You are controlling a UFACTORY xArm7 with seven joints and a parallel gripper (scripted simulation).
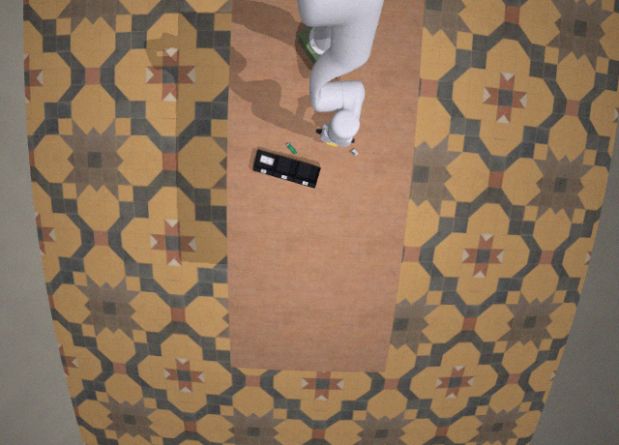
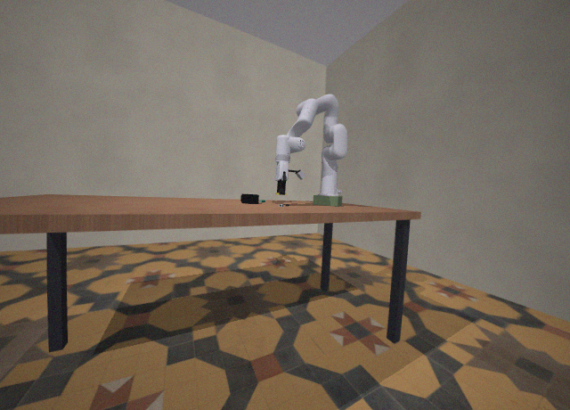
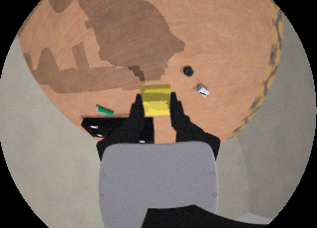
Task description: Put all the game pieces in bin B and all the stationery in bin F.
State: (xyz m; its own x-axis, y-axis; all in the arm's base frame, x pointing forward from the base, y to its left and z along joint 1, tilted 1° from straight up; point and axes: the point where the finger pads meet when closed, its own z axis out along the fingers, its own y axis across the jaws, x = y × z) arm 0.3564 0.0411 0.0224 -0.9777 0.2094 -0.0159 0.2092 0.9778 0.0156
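Observation:
My gripper (image 3: 156, 100) (image 2: 280, 188) is shut on a small yellow block (image 3: 157, 93) and holds it a little above the wooden table (image 1: 309, 281). In the top view the arm's wrist covers the fingers, and only a yellow edge of the block (image 1: 330, 143) shows. A row of three black bins (image 1: 309, 174) (image 2: 249, 197) (image 3: 93, 124) stands to the left of the gripper; I cannot read their letters. A white thing (image 1: 266, 158) lies in the leftmost bin. A small green item (image 1: 290, 148) (image 3: 103, 111) lies on the table just behind the bins.
A small grey-white item (image 1: 354, 152) (image 3: 202, 89) lies on the table to the right of the gripper. A small black item (image 3: 188, 71) lies close to the arm's wrist. The arm's green base (image 2: 328, 200) stands at the table's far end.

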